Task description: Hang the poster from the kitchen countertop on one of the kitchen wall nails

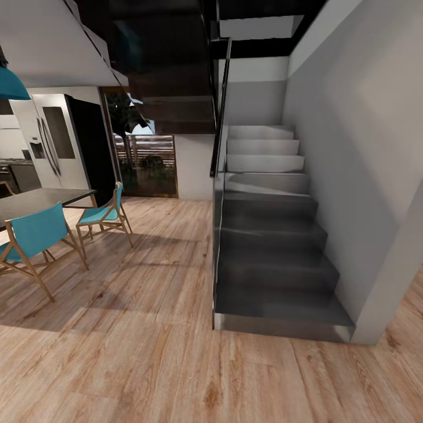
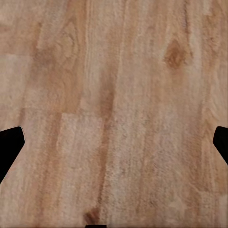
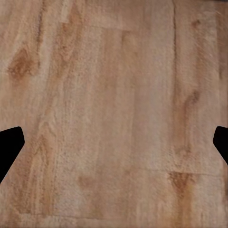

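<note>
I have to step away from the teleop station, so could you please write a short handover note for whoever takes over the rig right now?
Left gripper: jaws wide open, holding nothing, pointed down at the wooden floor.
Right gripper: the same, open with bare floor planks between its fingertips.
Where things are: the robot faces the grey staircase. The dark dining table with turquoise chairs stands to its left, and the fridge marks the kitchen beyond it.
Done: nothing is picked up yet.
Left: drive to the kitchen, find the poster on the countertop, grasp it, and hang it on a wall nail.
</note>
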{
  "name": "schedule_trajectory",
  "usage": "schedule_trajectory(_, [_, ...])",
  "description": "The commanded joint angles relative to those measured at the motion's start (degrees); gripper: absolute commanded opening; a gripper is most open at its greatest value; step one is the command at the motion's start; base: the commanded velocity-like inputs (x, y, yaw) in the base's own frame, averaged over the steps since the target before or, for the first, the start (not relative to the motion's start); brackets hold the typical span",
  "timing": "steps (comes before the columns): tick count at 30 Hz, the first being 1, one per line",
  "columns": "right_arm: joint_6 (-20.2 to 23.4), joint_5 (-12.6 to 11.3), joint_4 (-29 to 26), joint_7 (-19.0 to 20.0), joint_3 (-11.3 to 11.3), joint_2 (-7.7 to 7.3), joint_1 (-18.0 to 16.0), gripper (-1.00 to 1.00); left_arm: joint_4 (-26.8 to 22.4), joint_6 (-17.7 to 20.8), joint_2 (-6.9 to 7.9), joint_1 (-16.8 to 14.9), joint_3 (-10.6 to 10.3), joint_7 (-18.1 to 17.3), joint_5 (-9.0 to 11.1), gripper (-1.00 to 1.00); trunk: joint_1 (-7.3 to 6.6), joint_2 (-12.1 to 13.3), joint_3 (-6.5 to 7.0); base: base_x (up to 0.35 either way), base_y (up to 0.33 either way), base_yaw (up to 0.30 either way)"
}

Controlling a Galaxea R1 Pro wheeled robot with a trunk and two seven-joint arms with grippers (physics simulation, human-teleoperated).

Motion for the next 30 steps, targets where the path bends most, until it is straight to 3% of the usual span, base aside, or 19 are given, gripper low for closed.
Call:
schedule_trajectory(1, [-0.2,0.0,0.0,0.0,0.0,0.0,0.0,1.0,0.0,-0.1,0.01,0.0,0.1,0.0,0.0,1.0,0.0,0.0,-0.05,0.0,0.0,0.0])
schedule_trajectory(11, [-0.3,0.1,0.0,-0.2,0.1,0.74,0.0,1.0,2.1,0.1,0.12,0.0,0.3,0.4,0.0,1.0,0.0,0.0,-0.05,0.0,0.0,0.177])
schedule_trajectory(20, [-0.3,0.1,0.1,-0.2,0.1,0.83,0.0,1.0,2.2,0.1,0.12,0.0,3.4,0.5,0.0,1.0,0.0,0.0,-0.05,0.0,0.0,0.292])
schedule_trajectory(30, [-0.4,0.1,1.2,-0.3,0.2,0.97,0.0,1.0,2.2,0.1,0.12,0.0,4.0,0.5,0.0,1.0,0.0,0.0,-0.05,0.0,0.0,0.294])
